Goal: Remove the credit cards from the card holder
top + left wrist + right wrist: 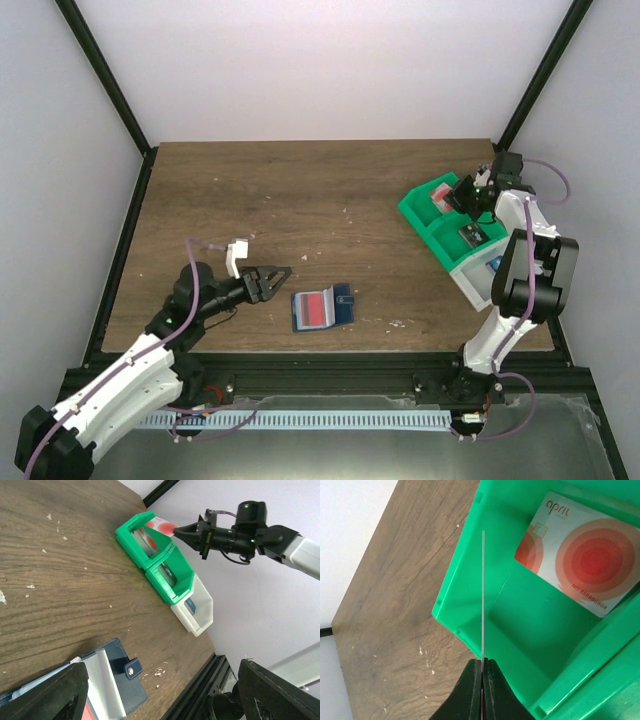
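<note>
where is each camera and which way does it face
Top external: above and behind the arms, facing down on the table; left hand and right hand show.
Left wrist: on the left arm, looking over the card holder toward the green bin; own open fingers frame the bottom.
Right wrist: on the right arm, looking down into that bin; own hand pinches a credit card edge-on.
Shared: both wrist views show that bin.

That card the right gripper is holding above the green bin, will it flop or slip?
Probably stiff: edge-on, the card shows as a straight line, no sag. Likely light, being so thin. It may slip, since the right gripper pinches only one end above the green bin.
</note>
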You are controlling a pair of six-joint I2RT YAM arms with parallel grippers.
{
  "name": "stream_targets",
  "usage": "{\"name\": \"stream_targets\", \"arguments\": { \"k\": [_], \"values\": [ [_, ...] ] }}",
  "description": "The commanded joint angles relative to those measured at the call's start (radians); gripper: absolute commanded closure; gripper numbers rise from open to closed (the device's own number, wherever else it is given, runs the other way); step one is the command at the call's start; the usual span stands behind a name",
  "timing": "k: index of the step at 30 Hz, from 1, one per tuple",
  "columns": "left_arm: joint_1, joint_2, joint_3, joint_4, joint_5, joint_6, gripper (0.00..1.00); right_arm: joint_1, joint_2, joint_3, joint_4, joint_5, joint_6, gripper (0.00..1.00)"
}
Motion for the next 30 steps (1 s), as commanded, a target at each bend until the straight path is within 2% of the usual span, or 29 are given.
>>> {"name": "stream_targets", "arguments": {
  "k": [1,26,30],
  "values": [
    [0.007,-0.028,-0.017,-0.005,-0.022,0.002,0.16,-0.023,0.047,0.079,-0.054,0.005,-0.033,0.99],
    [0.008,0.022,-0.016,0.014,-0.03,-0.013,0.16,-0.059,0.206,0.204,-0.08,0.009,-0.045,0.99],
    [0.009,0.026,-0.015,0.02,-0.033,-0.015,0.16,-0.064,0.216,0.201,-0.075,0.024,-0.047,0.95]
  ]
}}
